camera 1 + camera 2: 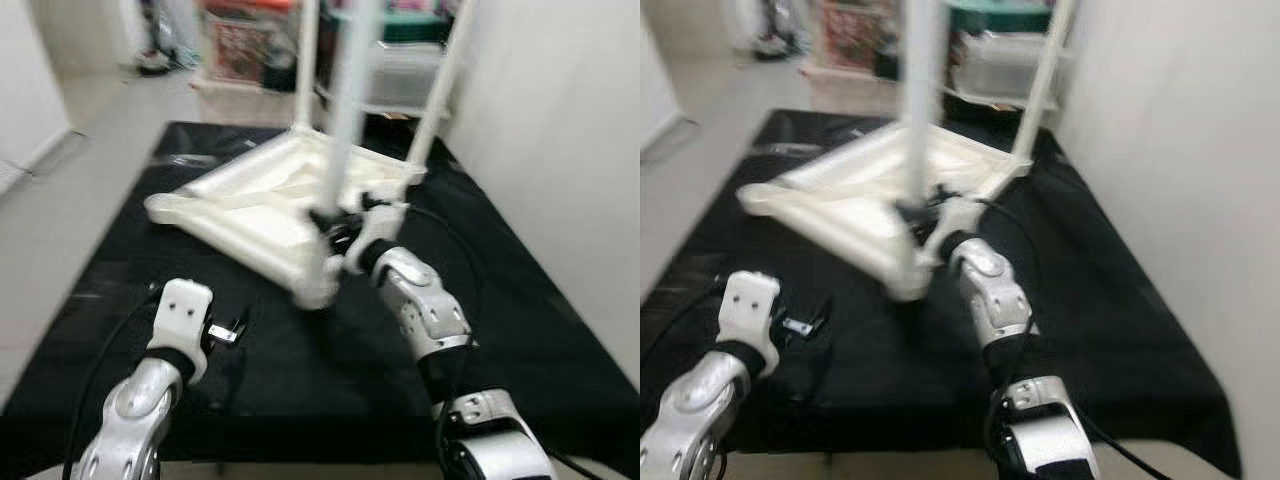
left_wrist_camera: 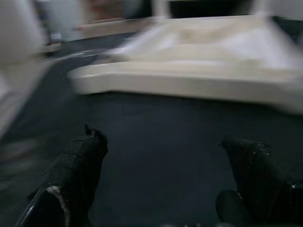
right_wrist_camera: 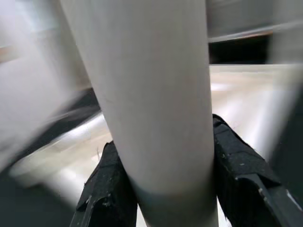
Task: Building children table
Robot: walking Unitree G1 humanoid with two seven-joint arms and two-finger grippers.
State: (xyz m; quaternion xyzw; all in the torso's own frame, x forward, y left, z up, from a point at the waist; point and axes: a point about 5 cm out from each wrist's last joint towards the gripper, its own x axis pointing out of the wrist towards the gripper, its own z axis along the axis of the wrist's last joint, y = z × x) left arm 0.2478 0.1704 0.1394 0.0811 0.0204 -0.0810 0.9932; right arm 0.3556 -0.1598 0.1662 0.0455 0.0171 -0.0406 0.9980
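A white children's table top lies upside down and tilted on a black mat, with white legs rising from its far corners. My right gripper is shut on the near white leg, which stands up from the near corner; its black fingers clamp the leg from both sides. My left gripper hangs open low over the mat, in front of the table top's near edge, with nothing between its fingers.
A white wall runs along the right of the mat. Beyond the mat stand storage boxes and clutter on a pale floor. Black cables trail beside both arms.
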